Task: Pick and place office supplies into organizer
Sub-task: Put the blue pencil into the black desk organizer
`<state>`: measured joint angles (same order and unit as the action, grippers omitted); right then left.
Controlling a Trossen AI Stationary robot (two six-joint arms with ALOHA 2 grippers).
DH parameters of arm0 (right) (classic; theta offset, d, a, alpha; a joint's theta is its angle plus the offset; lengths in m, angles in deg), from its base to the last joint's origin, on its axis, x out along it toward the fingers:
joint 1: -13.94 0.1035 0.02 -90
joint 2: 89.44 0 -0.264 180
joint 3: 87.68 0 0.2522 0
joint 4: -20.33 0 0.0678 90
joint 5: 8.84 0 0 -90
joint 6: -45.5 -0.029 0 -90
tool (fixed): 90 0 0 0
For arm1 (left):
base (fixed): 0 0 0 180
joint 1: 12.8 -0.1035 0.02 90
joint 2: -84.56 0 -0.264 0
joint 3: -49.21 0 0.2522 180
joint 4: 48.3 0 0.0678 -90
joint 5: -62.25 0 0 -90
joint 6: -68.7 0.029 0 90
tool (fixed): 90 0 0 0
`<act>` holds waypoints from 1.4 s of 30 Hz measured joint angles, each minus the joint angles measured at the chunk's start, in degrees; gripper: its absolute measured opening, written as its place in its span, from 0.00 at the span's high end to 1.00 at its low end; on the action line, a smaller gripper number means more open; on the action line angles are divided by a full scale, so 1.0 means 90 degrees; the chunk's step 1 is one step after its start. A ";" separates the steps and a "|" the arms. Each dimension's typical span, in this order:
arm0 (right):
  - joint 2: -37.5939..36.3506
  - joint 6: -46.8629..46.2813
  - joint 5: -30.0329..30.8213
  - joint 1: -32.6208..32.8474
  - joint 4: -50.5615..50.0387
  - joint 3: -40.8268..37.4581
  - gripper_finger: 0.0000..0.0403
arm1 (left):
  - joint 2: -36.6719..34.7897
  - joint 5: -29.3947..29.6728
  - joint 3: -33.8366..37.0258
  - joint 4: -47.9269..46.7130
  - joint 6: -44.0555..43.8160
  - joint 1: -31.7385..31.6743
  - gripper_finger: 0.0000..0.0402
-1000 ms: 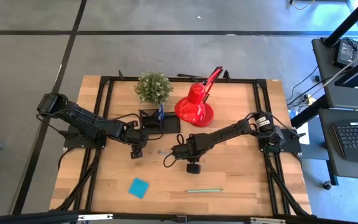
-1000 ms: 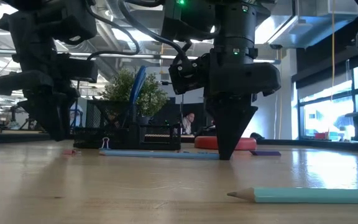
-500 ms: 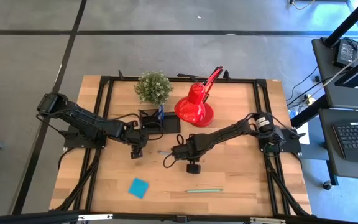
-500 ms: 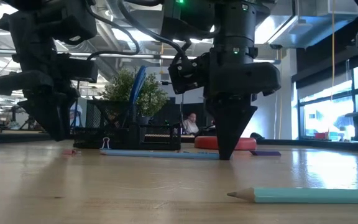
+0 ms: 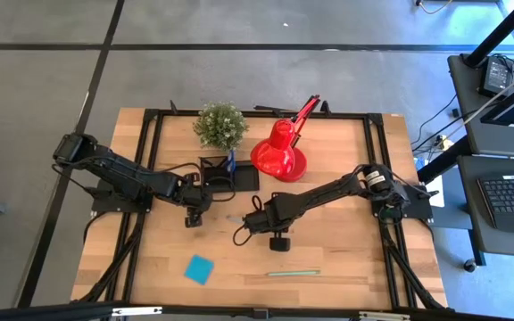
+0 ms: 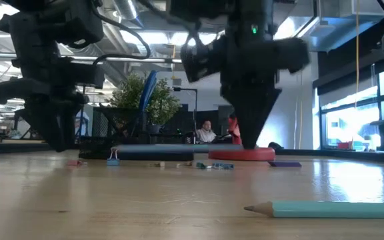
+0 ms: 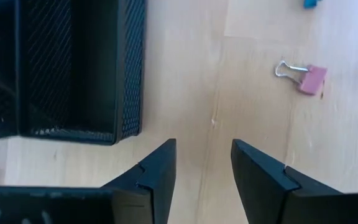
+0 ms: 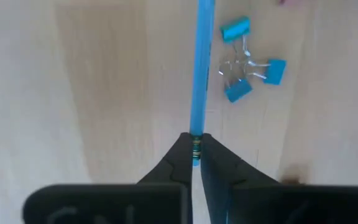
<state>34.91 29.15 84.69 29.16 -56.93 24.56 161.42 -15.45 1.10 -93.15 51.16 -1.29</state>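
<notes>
My right gripper point(image 8: 196, 155) is shut on a blue pencil point(image 8: 201, 68) near the table's middle point(image 5: 251, 220). The pencil shows as a level blurred bar point(image 6: 155, 153) above the wood. Several blue binder clips point(image 8: 247, 59) lie beside it. My left gripper point(image 7: 204, 162) hangs open over bare wood, close to the black mesh organizer point(image 7: 73, 68), point(image 5: 230, 176), and touches nothing. A pink binder clip point(image 7: 303, 76) lies beyond it. Blue-handled scissors point(image 6: 149, 87) stand in the organizer. A blue sticky pad point(image 5: 200, 268) and a green pencil point(image 5: 294, 273) lie near the near edge. My right gripper pinches the blue pencil between its two fingertips at the banded end point(image 8: 196, 148). The fingers come from above, pointing down point(image 6: 249, 130). The rest of the pencil runs out away from them. The pencil appears lifted clear of the table and about level.
The red lamp point(image 5: 279, 152) and the potted plant point(image 5: 220, 125) stand along the far side, next to the organizer. Black frame rails point(image 5: 150, 160) run along the table's edges. A small purple piece point(image 6: 284, 163) lies near the lamp's base.
My right gripper has risen and shifted a little toward the table's near-right, still shut. The blue pencil, which lay flat on the wood, has come up with it. The blue clips behind it now show in the low view.
</notes>
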 joint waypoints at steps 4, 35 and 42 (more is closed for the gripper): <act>-0.0002 -0.0180 -0.0007 0.0057 -0.0737 0.0540 0.95 | 0.0000 -0.0060 0.0000 -0.0055 0.0484 0.0001 0.63; -0.0029 -0.1837 -0.0019 -0.0054 -0.2264 0.1909 0.94 | 0.0000 0.3536 -0.1049 0.0111 0.3039 0.2687 0.73; -0.0029 -0.1839 -0.0034 -0.0161 -0.1642 0.1911 0.94 | 0.0000 0.3623 -0.1302 0.0273 0.3354 0.2702 0.68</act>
<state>34.65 12.59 84.38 27.71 -71.70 41.76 161.42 17.15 -10.61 -90.69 81.34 23.03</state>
